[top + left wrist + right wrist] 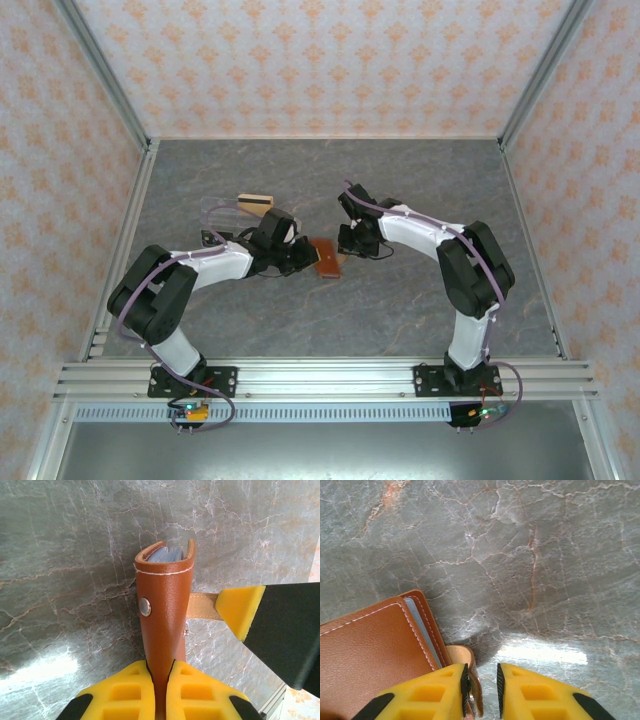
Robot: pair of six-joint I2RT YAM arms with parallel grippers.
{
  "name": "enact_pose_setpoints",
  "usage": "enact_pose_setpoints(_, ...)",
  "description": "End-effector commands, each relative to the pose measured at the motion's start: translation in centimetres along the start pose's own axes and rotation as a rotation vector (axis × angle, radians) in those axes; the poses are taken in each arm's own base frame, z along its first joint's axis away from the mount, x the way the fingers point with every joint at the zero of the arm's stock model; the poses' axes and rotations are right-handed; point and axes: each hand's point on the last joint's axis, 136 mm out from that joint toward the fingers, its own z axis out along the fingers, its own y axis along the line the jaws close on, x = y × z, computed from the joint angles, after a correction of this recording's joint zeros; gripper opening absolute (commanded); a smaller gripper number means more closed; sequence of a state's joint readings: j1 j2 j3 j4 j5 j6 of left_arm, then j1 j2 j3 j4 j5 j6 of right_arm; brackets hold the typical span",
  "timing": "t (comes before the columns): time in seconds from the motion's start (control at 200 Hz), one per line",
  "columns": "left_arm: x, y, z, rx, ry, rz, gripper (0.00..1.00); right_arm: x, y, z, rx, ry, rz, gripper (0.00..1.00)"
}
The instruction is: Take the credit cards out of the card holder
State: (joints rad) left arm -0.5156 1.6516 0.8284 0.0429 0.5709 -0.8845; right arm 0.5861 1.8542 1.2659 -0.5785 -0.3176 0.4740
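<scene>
Clamping the reddish-brown card holder [165,600] between its yellow fingers, the left gripper [159,666] holds it near the middle of the worktop [420,180], folded, with blue-grey pocket edges peeping out of its far end. The right gripper [482,672] meets it from the other side, jaws almost together at the tan strap [202,606]; whether they pinch it I cannot tell. One tan-gold credit card [255,203] lies apart, toward the worktop's far left.

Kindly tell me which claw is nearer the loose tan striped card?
Left. The left claw, gripping the card holder, is close by the card; the right claw lies beyond the holder.
</scene>
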Motion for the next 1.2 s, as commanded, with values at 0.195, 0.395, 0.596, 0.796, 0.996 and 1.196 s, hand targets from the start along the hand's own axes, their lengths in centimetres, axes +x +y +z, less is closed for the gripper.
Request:
enact_pose_setpoints(0.195, -0.7, 0.2, -0.5, -0.044, -0.023, 0.011, 0.31, 0.9, 0.6, 1.0, -0.034, 0.055, -0.033, 0.23)
enact_pose_setpoints(0.395, -0.9, 0.6, -0.7, -0.077, -0.034, 0.001, 0.50, 1.1, 1.3, 1.1, -0.086, 0.062, -0.037, 0.17)
enact_pose_setpoints(0.596, -1.7, 0.4, -2.7, -0.135, -0.086, 0.037, 0.79, -0.7, 0.2, -2.0, -0.017, -0.084, -0.077, 0.09)
enact_pose_setpoints(0.796, -3.0, -0.9, -6.2, -0.182, -0.171, 0.139, 1.00, -1.4, 0.4, -6.7, -0.018, -0.191, -0.183, 0.09)
enact_pose_setpoints(0.996, -4.5, 0.1, -10.5, -0.305, -0.313, 0.163, 1.00, -0.9, 3.3, -9.0, -0.136, -0.200, -0.258, 0.09)
enact_pose_setpoints(1.196, -5.0, 0.9, -12.3, -0.302, -0.410, 0.117, 1.00, -0.1, 5.9, -9.0, -0.204, -0.190, -0.296, 0.09)
